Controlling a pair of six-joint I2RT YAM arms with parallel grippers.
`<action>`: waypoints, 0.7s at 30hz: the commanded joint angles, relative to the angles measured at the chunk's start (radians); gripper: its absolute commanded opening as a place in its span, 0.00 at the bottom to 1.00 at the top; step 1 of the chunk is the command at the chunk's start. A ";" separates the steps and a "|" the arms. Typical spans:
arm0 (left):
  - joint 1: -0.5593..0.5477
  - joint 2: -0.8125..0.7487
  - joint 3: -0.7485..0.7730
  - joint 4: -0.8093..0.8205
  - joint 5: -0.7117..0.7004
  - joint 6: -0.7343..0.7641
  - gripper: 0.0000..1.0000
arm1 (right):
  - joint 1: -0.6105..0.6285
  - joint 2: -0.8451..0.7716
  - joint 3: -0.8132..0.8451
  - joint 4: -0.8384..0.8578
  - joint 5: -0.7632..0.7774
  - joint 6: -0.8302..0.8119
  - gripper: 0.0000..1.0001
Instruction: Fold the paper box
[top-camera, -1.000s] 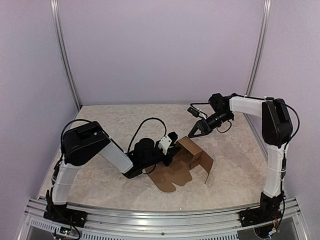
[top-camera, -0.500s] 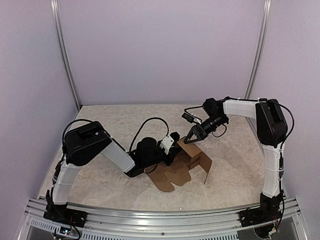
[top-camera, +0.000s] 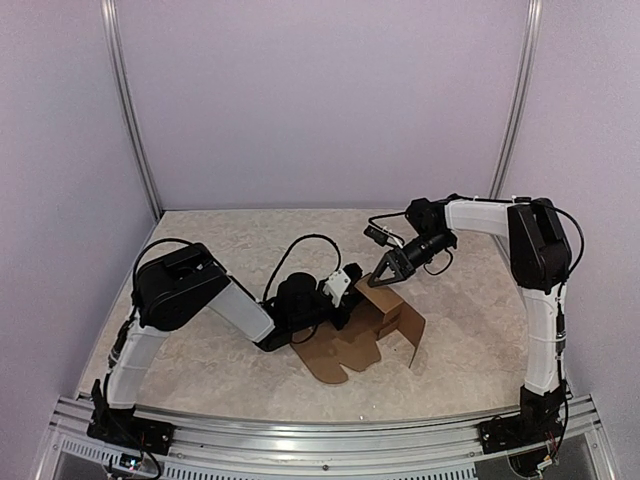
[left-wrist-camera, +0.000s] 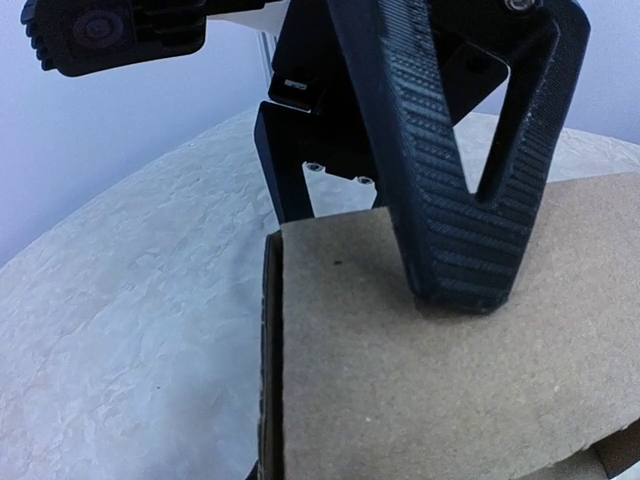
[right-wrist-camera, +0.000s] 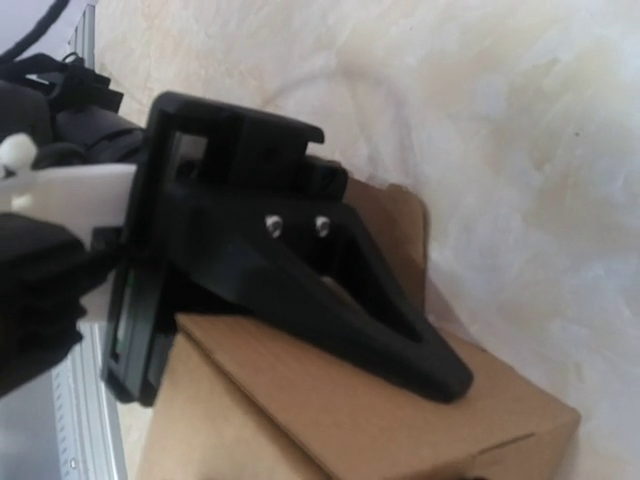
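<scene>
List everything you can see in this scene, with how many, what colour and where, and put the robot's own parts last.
paper box: one, brown, middle of the table, partly folded, part flat and part raised.
table: one, mottled beige, under everything.
walls: pale lilac, behind and at both sides.
posts: two, silver, back corners.
rail: one, silver, near edge.
left arm: one, black and white, reaching in from the left.
right arm: one, black and white, reaching in from the right.
left tool: one, black, clamped on a raised panel of the box.
right tool: one, black, tip at the top of the box; open or shut unclear.
</scene>
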 joint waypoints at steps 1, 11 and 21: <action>0.005 0.039 0.029 -0.013 -0.054 -0.009 0.10 | 0.012 0.029 -0.011 -0.049 -0.041 -0.011 0.59; -0.109 0.071 0.124 0.018 -0.630 -0.118 0.00 | 0.012 -0.001 -0.080 0.020 -0.116 0.080 0.62; -0.096 0.084 0.096 0.056 -0.382 -0.202 0.16 | -0.004 0.020 -0.054 -0.006 -0.116 0.064 0.63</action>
